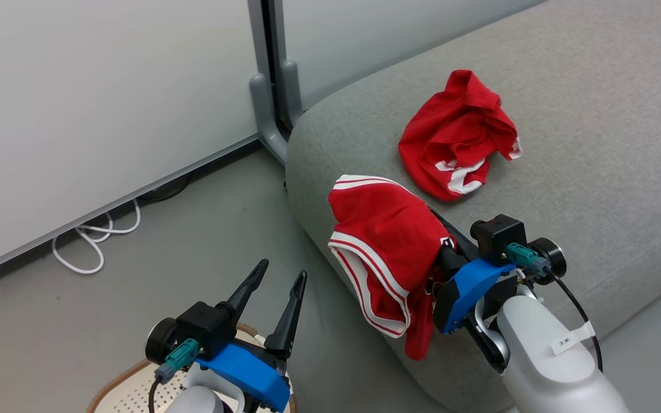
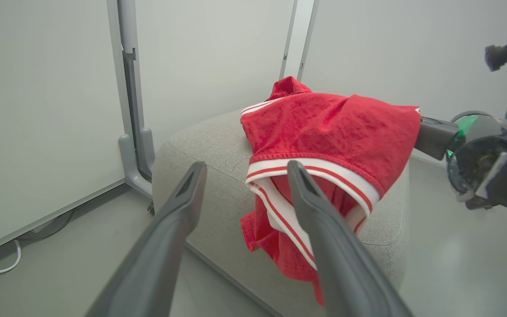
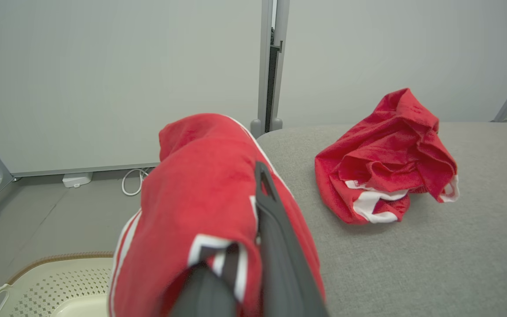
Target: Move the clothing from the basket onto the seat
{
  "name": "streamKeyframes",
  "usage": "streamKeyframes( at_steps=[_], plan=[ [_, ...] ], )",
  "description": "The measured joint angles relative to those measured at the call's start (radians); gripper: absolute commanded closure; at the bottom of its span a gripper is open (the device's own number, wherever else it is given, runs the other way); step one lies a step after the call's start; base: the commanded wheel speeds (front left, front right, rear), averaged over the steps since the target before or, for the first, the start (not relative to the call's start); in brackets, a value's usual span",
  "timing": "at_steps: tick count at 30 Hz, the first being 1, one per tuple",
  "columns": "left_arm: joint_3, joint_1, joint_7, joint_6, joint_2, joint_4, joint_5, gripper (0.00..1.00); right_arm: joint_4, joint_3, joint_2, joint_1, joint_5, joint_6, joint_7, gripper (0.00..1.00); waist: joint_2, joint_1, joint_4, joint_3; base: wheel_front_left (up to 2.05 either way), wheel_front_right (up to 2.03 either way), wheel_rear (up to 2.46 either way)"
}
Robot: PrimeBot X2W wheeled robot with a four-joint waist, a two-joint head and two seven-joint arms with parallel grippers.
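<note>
At the seat's near corner: striped red garment [image 1: 382, 241], held up by my right arm. It drapes over the fingers, and the white-and-red banded hem hangs past the rounded edge, in front of the seat's side. Can't tell whether the cloth touches the upholstery.
On the seat top: crumpled red garment [image 1: 457, 137], bunched in a heap with white trim showing at its lower side. It lies on the light-grey seat [image 1: 566, 183], well back from the near edge.
Garment spacing: the two red pieces are apart, with bare grey fabric between them.
Right gripper [image 3: 253, 207]: closed narrow on the striped red garment. The right wrist view shows one dark finger lying on top of the cloth and the other under it, with fabric pinched between. In the head view one finger shows along the cloth's edge.
Left gripper [image 1: 283, 268]: fingers spread wide, nothing between them. It hangs above the basket, left of the seat, pointing toward the striped red garment and clear of it.
Basket [image 1: 115, 385]: cream perforated plastic with a brown woven-look rim, on the floor under my left gripper, near the seat's corner. The right wrist view shows its perforated wall and a white side handle.
Floor [image 1: 204, 275]: grey, with a white cable [image 1: 95, 246] looped along the foot of the wall panels [image 1: 78, 86].
Partition post [image 1: 267, 103]: grey and upright, just behind the seat's far-left corner, between two pale panels.
</note>
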Motion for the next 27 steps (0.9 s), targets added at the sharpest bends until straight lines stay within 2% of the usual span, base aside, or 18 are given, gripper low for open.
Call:
streamKeyframes(
  at_steps=[13,27],
  plan=[
    [0.007,-0.003,0.000,0.000,0.008,-0.008,0.007,0.00,-0.015,0.001,0.000,0.007,0.003,0.000,0.000,1.00,0.0000,0.0000,-0.084,0.015,0.00,0.00,0.00],
    [-0.012,-0.015,0.000,0.000,0.016,-0.005,0.001,0.00,-0.012,-0.007,0.000,0.011,0.004,0.000,0.000,1.00,0.0000,0.0000,-0.092,0.018,0.00,0.00,0.00]
  ],
)
